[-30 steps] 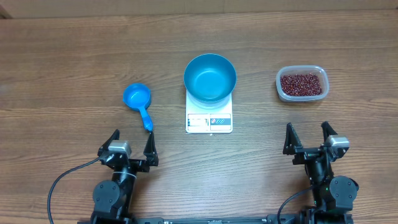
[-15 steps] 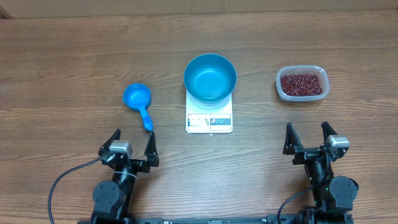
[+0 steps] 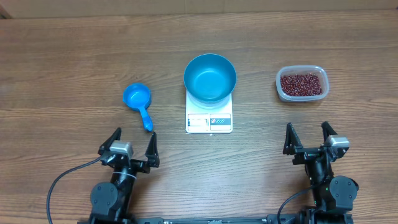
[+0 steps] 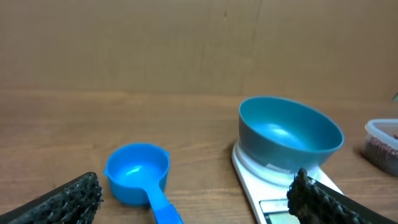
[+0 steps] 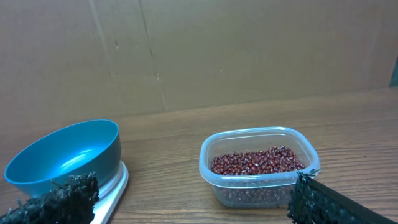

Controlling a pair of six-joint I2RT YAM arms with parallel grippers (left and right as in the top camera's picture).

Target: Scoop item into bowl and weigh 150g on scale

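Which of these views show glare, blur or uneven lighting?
Overhead: even, soft light, everything sharp, faint shadows only. Left wrist: a pale highlight inside the round deep blue bowl; the left tool's dark fingers look fuzzy at the lower corners. Right wrist: the dark red-brown beans in the clear plastic tub read crisply.

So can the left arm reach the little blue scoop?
Probably yes. The open left gripper faces the scoop, whose handle points toward it, and nothing stands between them.

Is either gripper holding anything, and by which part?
Nothing is held: the left gripper and right gripper are both open and empty, clear of the scoop.
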